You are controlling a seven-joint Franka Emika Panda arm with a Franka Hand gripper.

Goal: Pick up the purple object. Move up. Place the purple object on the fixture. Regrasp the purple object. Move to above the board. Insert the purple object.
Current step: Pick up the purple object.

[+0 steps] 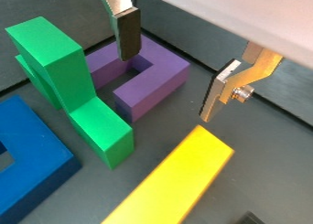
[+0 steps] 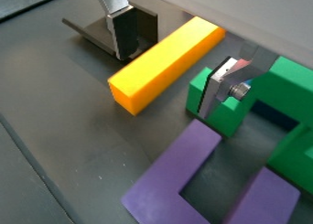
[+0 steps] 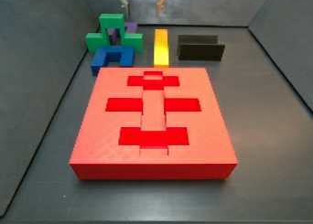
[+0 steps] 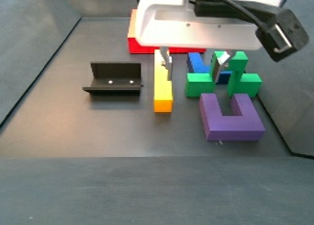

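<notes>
The purple object (image 1: pixel 145 80) is a dark purple U-shaped block lying flat on the floor beside a green block (image 1: pixel 73 86). It also shows in both side views (image 4: pixel 230 117) (image 3: pixel 130 30). My gripper (image 1: pixel 169 83) is open and empty and hovers above the floor. One finger (image 1: pixel 124 36) is over the purple object's inner corner, the other finger (image 1: pixel 222 92) is outside its far arm. In a wrist view the gripper (image 2: pixel 170 84) straddles the yellow bar (image 2: pixel 166 61). The fixture (image 4: pixel 113 80) stands apart, left of the yellow bar. The red board (image 3: pixel 153 118) lies flat.
A blue U-shaped block (image 1: pixel 25 159) lies next to the green block (image 4: pixel 221 79). The yellow bar (image 4: pixel 162 89) lies between the fixture and the purple object. The fixture (image 2: pixel 110 28) is just behind one finger. Grey walls enclose the floor.
</notes>
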